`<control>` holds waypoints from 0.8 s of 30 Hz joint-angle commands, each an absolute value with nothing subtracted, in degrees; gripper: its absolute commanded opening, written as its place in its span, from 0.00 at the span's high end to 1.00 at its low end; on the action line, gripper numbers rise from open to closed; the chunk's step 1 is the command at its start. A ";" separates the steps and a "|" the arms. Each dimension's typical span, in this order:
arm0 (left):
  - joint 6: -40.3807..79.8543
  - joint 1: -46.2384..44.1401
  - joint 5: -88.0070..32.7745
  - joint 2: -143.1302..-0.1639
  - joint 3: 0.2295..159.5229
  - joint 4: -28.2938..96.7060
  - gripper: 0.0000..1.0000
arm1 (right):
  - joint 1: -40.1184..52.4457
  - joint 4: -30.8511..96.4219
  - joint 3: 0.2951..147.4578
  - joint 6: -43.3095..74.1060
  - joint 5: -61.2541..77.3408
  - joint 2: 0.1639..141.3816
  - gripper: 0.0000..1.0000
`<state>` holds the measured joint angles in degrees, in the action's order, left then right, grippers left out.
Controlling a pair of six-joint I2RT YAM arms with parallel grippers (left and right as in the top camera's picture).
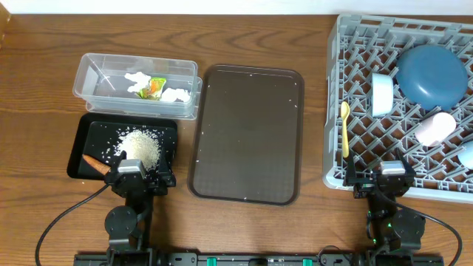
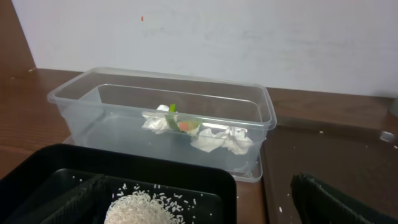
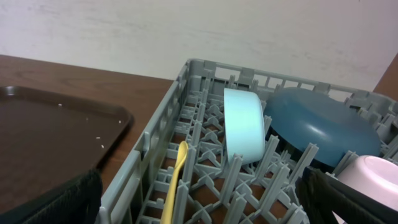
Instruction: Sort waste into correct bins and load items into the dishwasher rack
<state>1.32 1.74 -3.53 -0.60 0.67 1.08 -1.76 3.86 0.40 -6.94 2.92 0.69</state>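
Observation:
The clear tub [image 1: 92, 74] holds white tissue bits [image 1: 177, 94] and the wrapper [image 1: 153, 87]. The black tray [image 1: 81, 140] holds a rice pile [image 1: 140, 145] and the carrot stick [image 1: 94, 162]. The grey rack [image 1: 332, 111] holds the dark blue bowl [image 1: 432, 74], another bowl [image 1: 382, 94], pink cup [image 1: 434, 128], light blue cup [image 1: 467, 154] and yellow spoon [image 1: 344, 129]. My left gripper [image 1: 140, 176] is open and empty at the black tray's near edge [image 2: 199, 211]. My right gripper [image 1: 380, 177] is open and empty at the rack's near edge [image 3: 202, 208].
A large dark brown serving tray [image 1: 247, 133] lies between the bins and the rack, with a few stray rice grains on it. Cables run along the table's front edge by both arm bases.

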 commanded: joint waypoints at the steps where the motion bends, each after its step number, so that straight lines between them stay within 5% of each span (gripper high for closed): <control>1: 0.03 1.98 -3.42 -0.10 0.23 3.79 0.06 | -0.89 4.10 0.32 -7.55 2.57 0.30 0.01; 24: 0.03 1.98 -3.42 -0.23 0.23 3.79 0.06 | -0.89 4.10 0.32 -7.55 2.57 0.30 0.01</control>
<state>1.19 1.74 -3.49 -0.60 0.67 1.08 -1.76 3.86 0.40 -6.94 2.92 0.69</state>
